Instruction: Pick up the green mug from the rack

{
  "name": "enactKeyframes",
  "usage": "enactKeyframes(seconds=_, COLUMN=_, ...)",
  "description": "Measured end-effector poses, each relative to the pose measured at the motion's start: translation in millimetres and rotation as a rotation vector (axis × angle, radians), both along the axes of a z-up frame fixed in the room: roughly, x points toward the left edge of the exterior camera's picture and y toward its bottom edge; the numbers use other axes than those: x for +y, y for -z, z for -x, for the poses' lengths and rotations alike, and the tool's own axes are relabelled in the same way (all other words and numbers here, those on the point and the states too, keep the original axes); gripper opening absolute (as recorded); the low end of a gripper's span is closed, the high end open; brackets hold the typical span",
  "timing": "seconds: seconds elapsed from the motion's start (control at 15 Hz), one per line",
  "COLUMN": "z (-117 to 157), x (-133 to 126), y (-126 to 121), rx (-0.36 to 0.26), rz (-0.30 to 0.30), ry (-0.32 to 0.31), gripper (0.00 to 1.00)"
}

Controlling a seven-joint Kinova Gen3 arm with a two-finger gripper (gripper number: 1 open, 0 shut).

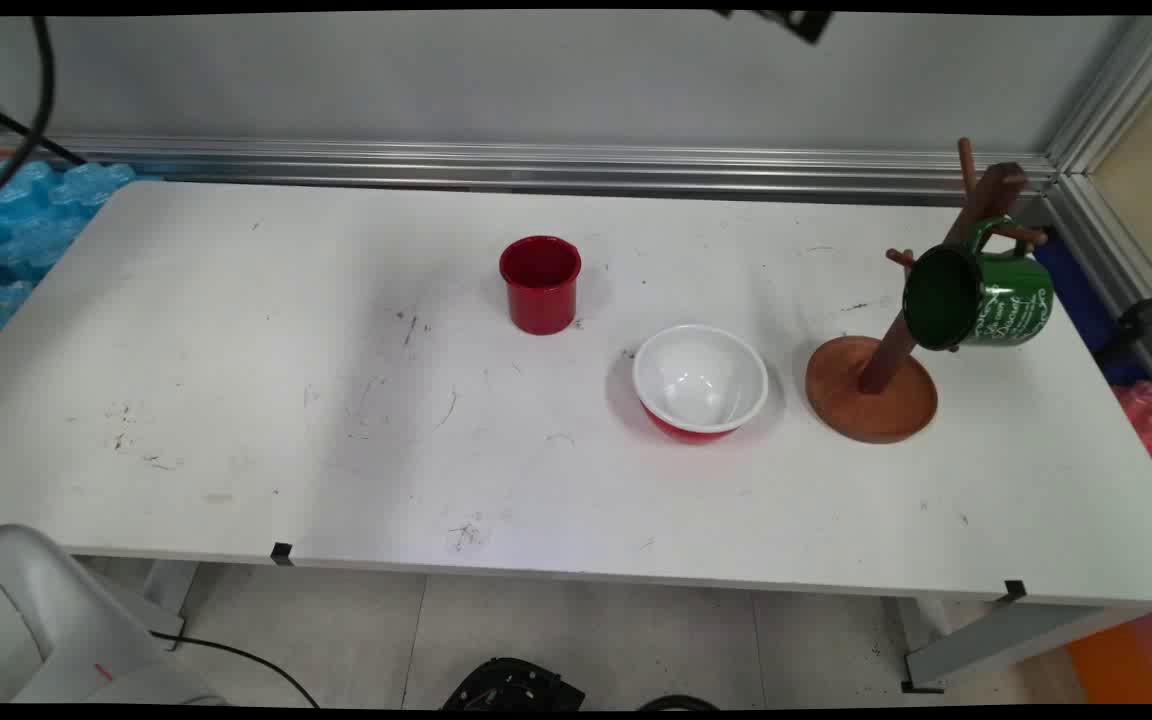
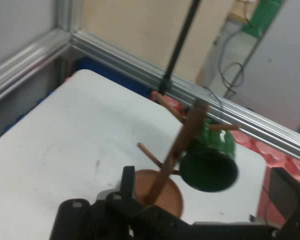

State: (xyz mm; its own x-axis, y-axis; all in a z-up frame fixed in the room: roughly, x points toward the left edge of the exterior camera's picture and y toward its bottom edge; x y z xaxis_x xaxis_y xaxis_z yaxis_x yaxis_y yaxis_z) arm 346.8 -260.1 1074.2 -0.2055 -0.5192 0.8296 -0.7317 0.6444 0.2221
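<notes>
My gripper (image 1: 784, 20) is raised high, and only its black tip shows at the top edge of the main view, above and behind the white bowl (image 1: 700, 379). In the hand view the gripper (image 2: 204, 176) stands open with nothing between its fingers (image 2: 127, 181). It looks down on the wooden mug tree (image 2: 176, 150), where a green mug (image 2: 210, 161) hangs by its handle on a peg. In the main view the mug tree (image 1: 871, 392) stands at the table's right with the green mug (image 1: 981, 297) on it, mouth facing left.
A red cup (image 1: 540, 283) stands upright near the table's middle, behind and left of the red-sided bowl. Aluminium rails (image 1: 536, 165) run along the back and right edges. A black pole (image 2: 180, 45) stands beyond the right rail.
</notes>
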Motion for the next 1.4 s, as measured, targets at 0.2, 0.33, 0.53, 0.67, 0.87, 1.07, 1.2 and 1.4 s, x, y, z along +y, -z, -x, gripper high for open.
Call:
enactKeyframes(seconds=0.2, z=17, x=3, y=9, rx=-0.016, rz=-0.007, ry=0.053, gripper=1.00)
enactKeyframes(seconds=0.33, z=30, x=3, y=16, rx=-0.023, rz=-0.011, ry=0.078, gripper=1.00)
enactKeyframes(seconds=0.53, z=56, x=-2, y=34, rx=-0.040, rz=-0.016, ry=0.118, gripper=1.00)
enactKeyframes(seconds=0.67, z=74, x=-6, y=49, rx=-0.052, rz=-0.023, ry=0.139, gripper=1.00)
enactKeyframes(seconds=0.87, z=102, x=-14, y=75, rx=-0.062, rz=-0.045, ry=0.161, gripper=1.00)
enactKeyframes(seconds=1.07, z=128, x=-23, y=97, rx=-0.059, rz=-0.067, ry=0.174, gripper=1.00)
enactKeyframes(seconds=1.2, z=140, x=-28, y=107, rx=-0.053, rz=-0.075, ry=0.176, gripper=1.00)
enactKeyframes(seconds=1.4, z=160, x=-39, y=126, rx=-0.036, rz=-0.086, ry=0.175, gripper=1.00)
